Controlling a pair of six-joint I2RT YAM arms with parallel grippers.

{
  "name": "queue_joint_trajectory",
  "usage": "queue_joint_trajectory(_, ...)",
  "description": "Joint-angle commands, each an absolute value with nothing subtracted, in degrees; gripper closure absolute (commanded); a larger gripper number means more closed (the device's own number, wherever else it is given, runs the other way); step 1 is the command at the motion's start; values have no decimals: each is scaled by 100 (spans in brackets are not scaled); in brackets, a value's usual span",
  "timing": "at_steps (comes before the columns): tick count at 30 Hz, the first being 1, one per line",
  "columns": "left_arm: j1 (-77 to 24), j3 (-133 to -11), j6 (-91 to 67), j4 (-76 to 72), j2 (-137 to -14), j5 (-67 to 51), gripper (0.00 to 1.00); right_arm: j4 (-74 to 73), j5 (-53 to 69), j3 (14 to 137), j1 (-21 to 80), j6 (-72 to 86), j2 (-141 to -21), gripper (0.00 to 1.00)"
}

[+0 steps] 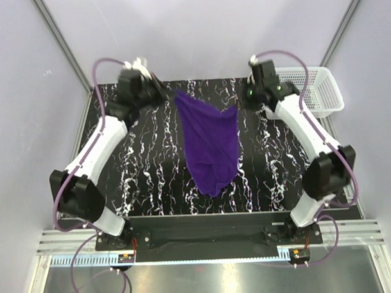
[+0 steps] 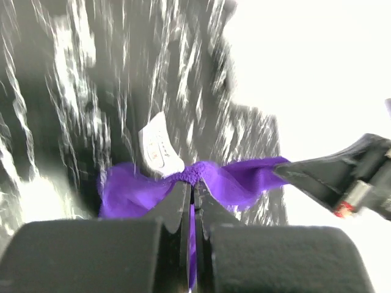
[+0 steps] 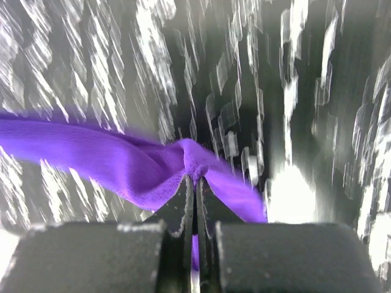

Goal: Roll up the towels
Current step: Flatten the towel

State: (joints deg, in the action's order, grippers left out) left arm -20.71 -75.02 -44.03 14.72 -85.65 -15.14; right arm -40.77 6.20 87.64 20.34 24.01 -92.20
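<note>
A deep purple towel [image 1: 211, 146] is stretched between my two grippers at the far side of the black marbled mat [image 1: 145, 167], its lower end trailing toward the near edge. My left gripper [image 1: 170, 94] is shut on the towel's far left corner. In the left wrist view the jaws [image 2: 193, 186] pinch the purple cloth [image 2: 244, 180] beside a white label [image 2: 157, 149]. My right gripper [image 1: 241, 106] is shut on the far right corner. In the right wrist view its jaws [image 3: 197, 180] clamp a bunched fold of the towel [image 3: 122, 165]. Both wrist views are motion-blurred.
A white plastic mesh basket [image 1: 319, 91] stands at the back right, on the mat's corner behind the right arm. Pale walls with metal frame posts enclose the table. The right arm's dark gripper body [image 2: 342, 177] shows at the right of the left wrist view.
</note>
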Motion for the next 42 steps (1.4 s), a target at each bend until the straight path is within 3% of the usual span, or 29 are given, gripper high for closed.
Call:
queue_joint_trajectory(1,-1557,-9268,-3938,2065,-9288,-2125,100,-4375,957,10901,1636,2013,-10096,100)
queue_joint_trajectory(6,-1301,-12517,-3508,3119,-10309,-2469,100,-5676,1151,14765,1617,1644,-11706,100)
queue_joint_trajectory(8,-1266,-12892,-3384,3190,-10222,-2452,100,-5626,1248,15046,1608,1626,-11577,100)
queue_joint_trajectory(10,-1143,-12737,-3410,3147,-9898,-2566,100,-5354,1353,14295,1617,1661,-10886,100)
queue_joint_trajectory(11,-1099,-12553,-3445,3112,-9749,-2653,100,-4926,1406,13317,1617,1731,-10594,100)
queue_joint_trajectory(17,-1072,-9393,-3288,2347,-7711,-2900,100,-3421,2109,9745,1722,2144,-8203,100)
queue_joint_trajectory(20,-1072,-8424,-3208,2267,-6621,-2927,100,-3366,1847,8924,2257,2031,-7245,100)
queue_joint_trajectory(25,-1063,-8375,-3120,2978,-5783,-2742,100,-3181,1732,8481,2531,2294,-6241,100)
queue_joint_trajectory(29,-1063,-9209,-3173,3032,-6142,-2944,100,-3190,1382,9305,2522,1917,-6354,100)
queue_joint_trajectory(37,-1046,-11932,-3233,3296,-7845,-2971,100,-4024,625,12361,2514,1117,-8198,100)
queue_joint_trajectory(42,-923,-12059,-3489,2664,-8630,-3111,100,-4412,527,13683,2444,940,-9682,100)
